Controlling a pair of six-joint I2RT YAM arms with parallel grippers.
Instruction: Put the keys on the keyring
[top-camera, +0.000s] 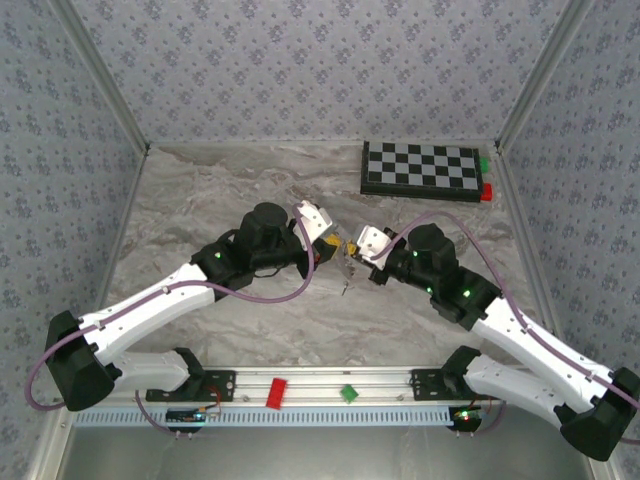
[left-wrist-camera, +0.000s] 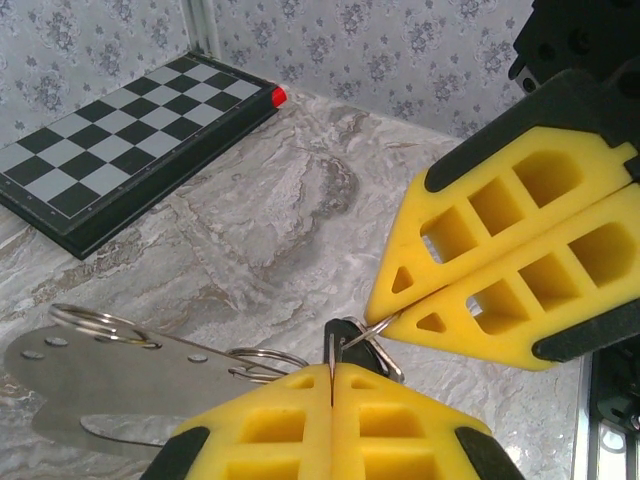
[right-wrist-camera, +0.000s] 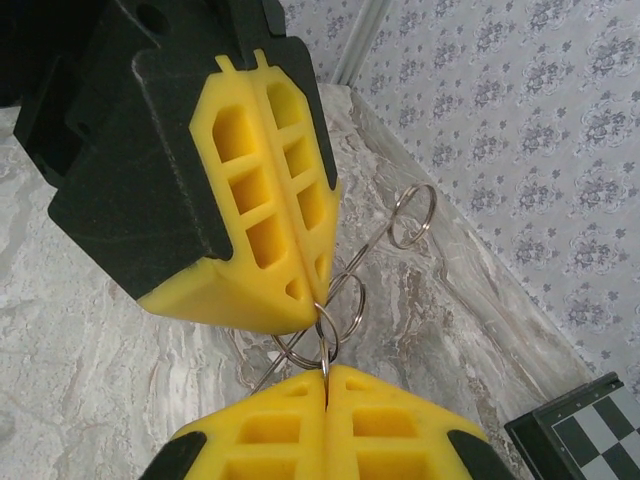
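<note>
Two shut jaws meet at keyring (right-wrist-camera: 330, 335), checkered board (top-camera: 420, 170) well apart.

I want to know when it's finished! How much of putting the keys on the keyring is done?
No key looks threaded on yet. Right now the left fingers pinch a black-headed key and the right fingers pinch the keyring, tips nearly touching. Still to do: thread that key on, then any others.

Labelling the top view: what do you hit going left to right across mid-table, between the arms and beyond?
Left pincer, shut on a key → keyring → right pincer → red block at the checkerboard's right end.
</note>
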